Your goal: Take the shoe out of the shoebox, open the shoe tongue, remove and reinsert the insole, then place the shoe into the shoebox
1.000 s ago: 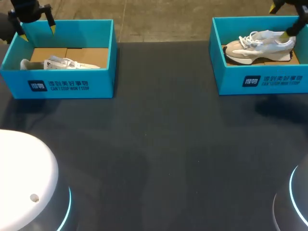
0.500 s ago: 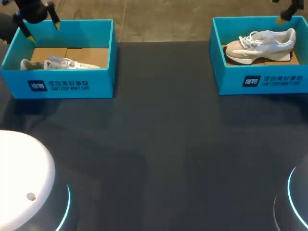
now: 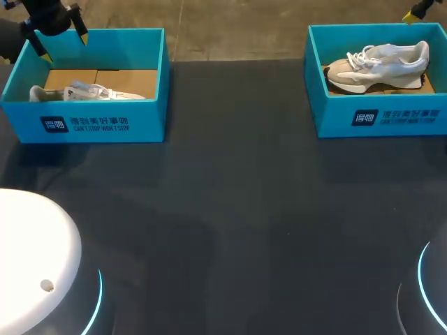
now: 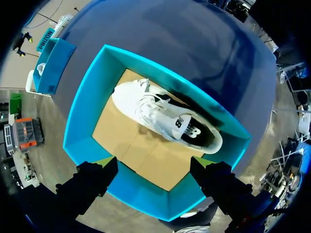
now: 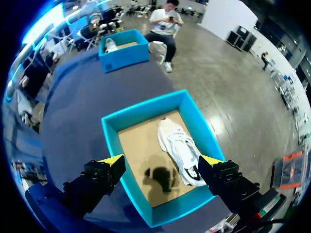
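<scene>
Two teal shoeboxes stand at the table's far edge. The left shoebox (image 3: 105,122) holds a white shoe (image 3: 87,92) standing upright. In the right shoebox (image 3: 380,115) a beige and white shoe (image 3: 377,64) stands upright. My left gripper (image 3: 63,45) hangs open over the left box's back left corner. In the left wrist view it (image 4: 151,165) is empty above the box wall (image 4: 146,196), with the shoe (image 4: 165,121) ahead. My right gripper (image 5: 163,160) is open high above the right box (image 5: 141,114) and its shoe (image 5: 182,150). The head view shows only one yellow fingertip (image 3: 411,15) of this gripper.
Both boxes have a brown cardboard floor (image 3: 122,82). My arms' round bases (image 3: 35,265) sit at the near corners of the dark table (image 3: 230,209). In each wrist view the other box (image 5: 124,48) shows far across the table.
My right gripper has moved back from beside the shoe's heel in the right box, nearly leaving the head view. The left gripper has barely shifted.
</scene>
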Robot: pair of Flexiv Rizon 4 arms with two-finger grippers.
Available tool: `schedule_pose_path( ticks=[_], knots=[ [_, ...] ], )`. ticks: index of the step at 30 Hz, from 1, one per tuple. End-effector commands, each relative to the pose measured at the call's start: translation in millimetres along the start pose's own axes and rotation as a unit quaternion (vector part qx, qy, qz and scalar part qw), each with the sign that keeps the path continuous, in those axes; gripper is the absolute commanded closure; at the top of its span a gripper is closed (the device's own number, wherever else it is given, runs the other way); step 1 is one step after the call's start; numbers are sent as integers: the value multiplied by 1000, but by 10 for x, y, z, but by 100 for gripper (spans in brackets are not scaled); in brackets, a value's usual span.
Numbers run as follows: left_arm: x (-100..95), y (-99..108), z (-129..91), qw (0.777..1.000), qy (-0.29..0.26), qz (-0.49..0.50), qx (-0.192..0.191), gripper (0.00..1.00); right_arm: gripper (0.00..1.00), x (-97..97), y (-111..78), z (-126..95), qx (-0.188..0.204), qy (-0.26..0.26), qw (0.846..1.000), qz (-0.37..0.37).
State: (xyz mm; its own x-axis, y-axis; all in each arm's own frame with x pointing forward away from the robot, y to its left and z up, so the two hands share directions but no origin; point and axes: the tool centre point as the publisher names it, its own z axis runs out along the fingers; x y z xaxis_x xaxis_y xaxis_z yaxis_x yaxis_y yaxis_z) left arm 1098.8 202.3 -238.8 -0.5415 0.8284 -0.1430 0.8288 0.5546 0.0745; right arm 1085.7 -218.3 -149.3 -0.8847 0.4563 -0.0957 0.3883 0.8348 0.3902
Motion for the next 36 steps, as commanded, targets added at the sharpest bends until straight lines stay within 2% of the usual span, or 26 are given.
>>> schedule_pose_path(
  ticks=[1, 16, 22, 26, 32, 36],
  knots=[
    [-3, 2, 4, 1000, 1, 0, 0, 0, 0, -39, 20, 37, 2, 2, 1000, 3],
    [-3, 2, 4, 1000, 1, 0, 0, 0, 0, -39, 20, 37, 2, 2, 1000, 3],
    [-3, 2, 4, 1000, 1, 0, 0, 0, 0, -282, -102, 44, 20, -52, 989, 137],
    [-3, 2, 4, 1000, 1, 0, 0, 0, 0, -409, -211, 62, 36, -85, 978, 187],
    [-3, 2, 4, 1000, 1, 0, 0, 0, 0, -573, -367, 172, 47, -94, 960, 258],
    [-3, 2, 4, 1000, 1, 0, 0, 0, 0, -672, -435, 260, 69, -111, 944, 302]
  ],
)
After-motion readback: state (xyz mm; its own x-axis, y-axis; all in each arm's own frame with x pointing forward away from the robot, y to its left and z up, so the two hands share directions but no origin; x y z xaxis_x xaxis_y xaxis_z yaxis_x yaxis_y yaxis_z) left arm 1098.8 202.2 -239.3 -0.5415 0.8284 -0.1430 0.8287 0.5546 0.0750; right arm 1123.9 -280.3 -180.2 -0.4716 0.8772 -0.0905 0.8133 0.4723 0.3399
